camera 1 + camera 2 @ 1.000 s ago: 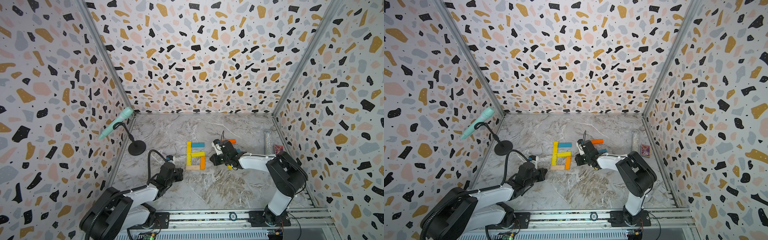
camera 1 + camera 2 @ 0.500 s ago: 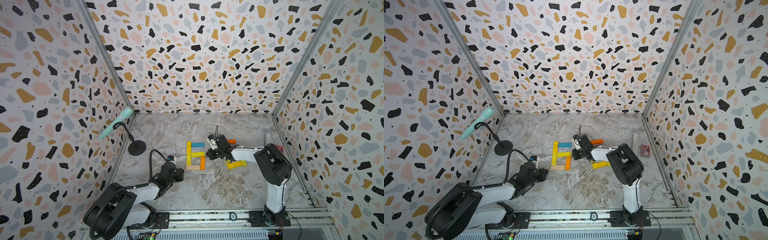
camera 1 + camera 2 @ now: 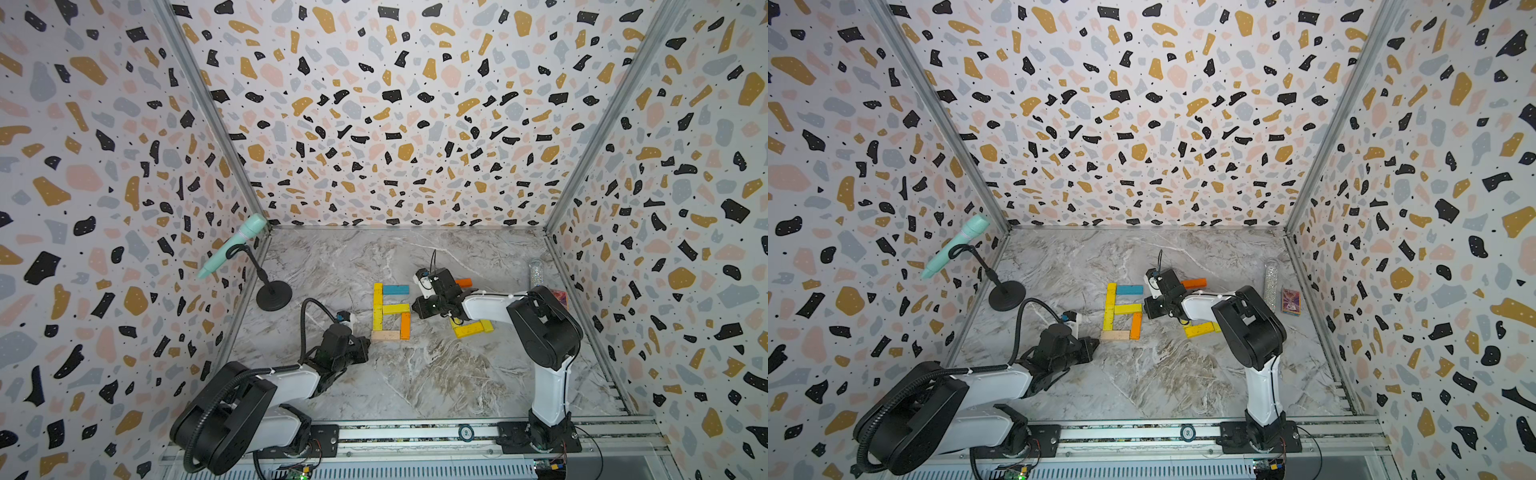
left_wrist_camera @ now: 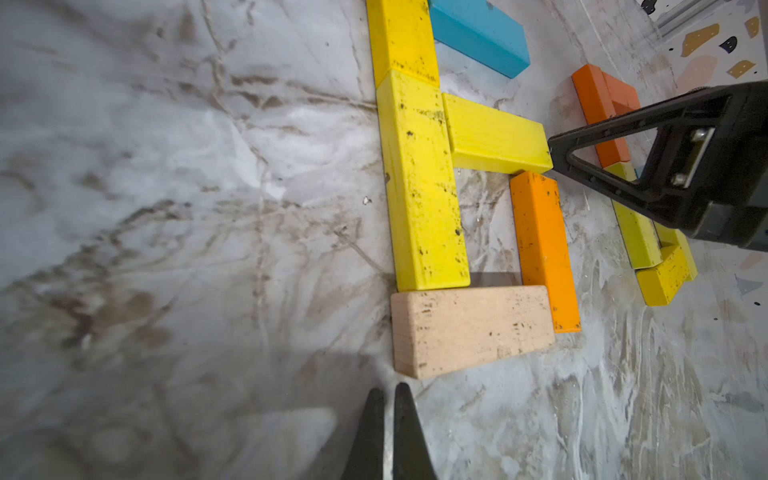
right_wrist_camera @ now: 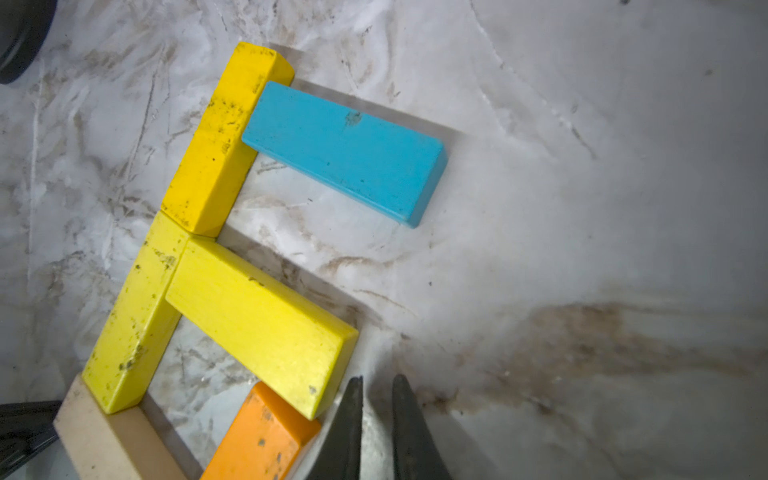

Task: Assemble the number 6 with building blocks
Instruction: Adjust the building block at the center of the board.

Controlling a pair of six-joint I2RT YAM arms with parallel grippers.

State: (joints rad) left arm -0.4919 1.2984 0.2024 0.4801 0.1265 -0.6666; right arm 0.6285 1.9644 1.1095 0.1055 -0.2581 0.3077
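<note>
The building blocks lie flat as a figure six in both top views: two yellow planks (image 3: 377, 307) end to end form the left stroke. A blue plank (image 3: 395, 289) lies at the top and a yellow plank (image 3: 395, 308) across the middle. An orange plank (image 3: 405, 326) stands on the right and a pale wood plank (image 3: 385, 335) closes the bottom. My right gripper (image 5: 377, 380) sits low beside the middle yellow plank's (image 5: 257, 320) right end, jaws narrowly open and empty. My left gripper (image 4: 388, 390) is shut and empty, just off the pale plank's (image 4: 469, 328) near-left corner.
Spare blocks lie right of the six: an orange one (image 3: 463, 282) behind the right arm and a yellow pile (image 3: 473, 328) under it. A microphone stand (image 3: 272, 295) is at the left wall. A glittery tube (image 3: 536, 270) and a red patterned box (image 3: 1290, 301) are at the right wall.
My right gripper has moved left from the spare blocks to the six's right side, uncovering the yellow pile. The left arm and the six have stayed put.
</note>
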